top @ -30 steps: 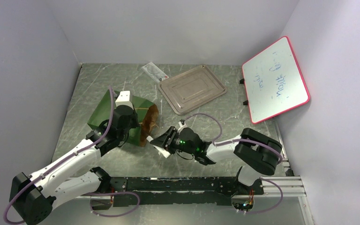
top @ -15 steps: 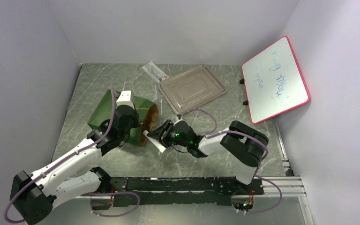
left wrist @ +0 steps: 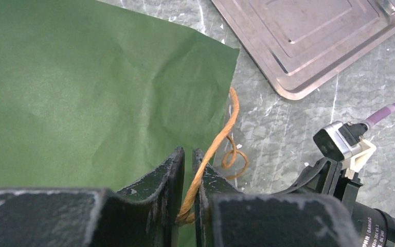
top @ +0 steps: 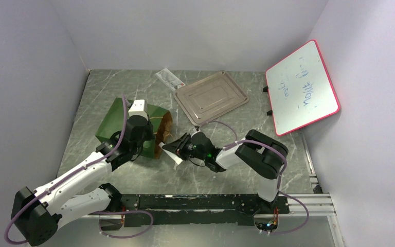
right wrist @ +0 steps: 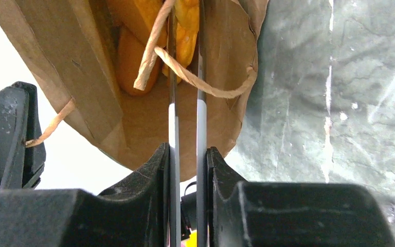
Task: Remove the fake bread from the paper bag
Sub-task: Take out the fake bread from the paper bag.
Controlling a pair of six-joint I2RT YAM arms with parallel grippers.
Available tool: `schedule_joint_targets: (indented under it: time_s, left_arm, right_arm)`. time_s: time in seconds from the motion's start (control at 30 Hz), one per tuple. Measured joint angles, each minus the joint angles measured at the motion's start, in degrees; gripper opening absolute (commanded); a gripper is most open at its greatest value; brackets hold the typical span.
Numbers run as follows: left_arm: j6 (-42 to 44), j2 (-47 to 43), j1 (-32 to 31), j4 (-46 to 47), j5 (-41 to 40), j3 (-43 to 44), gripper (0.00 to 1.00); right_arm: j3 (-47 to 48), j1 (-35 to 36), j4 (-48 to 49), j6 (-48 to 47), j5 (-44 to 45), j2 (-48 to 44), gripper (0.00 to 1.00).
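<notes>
Left fingers (left wrist: 177, 164) clamped on one handle (left wrist: 220, 135) at the bag's mouth edge. Right fingers (right wrist: 200, 62) hold tongs, their tips inside the bag (top: 114, 121) mouth, gap narrow, the other handle loop draped across the tongs. Bread (right wrist: 129, 56) sits deep in the bag, one yellow piece between the tongs' tips; can't tell if it's gripped. Bag lies on its side on the bench (top: 236, 134). Tray (top: 211, 98) beyond, whiteboard (top: 301, 85) far right.

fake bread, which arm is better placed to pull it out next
Right: the right claw is closed on tongs that reach the fake bread in the paper bag; the left claw is busy pinching the handle.
</notes>
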Motion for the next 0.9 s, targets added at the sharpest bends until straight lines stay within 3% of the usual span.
schedule_joint_targets:
  time_s: [0.2, 0.43, 0.67, 0.9]
  left_arm:
    - [-0.22, 0.00, 0.00, 0.35, -0.44, 0.02, 0.07]
    - [-1.46, 1.73, -0.04, 0.66, -3.52, 0.02, 0.07]
    - [-3.43, 6.36, -0.04, 0.50, -6.88, 1.66, 0.07]
    - [-4.68, 8.81, -0.07, 0.42, -9.68, 4.04, 0.07]
  right_arm:
    - [-4.11, 0.00, 1.70, 0.61, 0.48, -2.78, 0.00]
    - [-11.43, 0.31, 0.46, 0.61, 1.75, -12.41, 0.00]
    - [-16.96, 2.93, -5.01, -0.26, 4.74, -26.58, 0.00]
    - [-21.24, 7.30, -17.81, -1.55, 10.99, -46.29, 0.00]
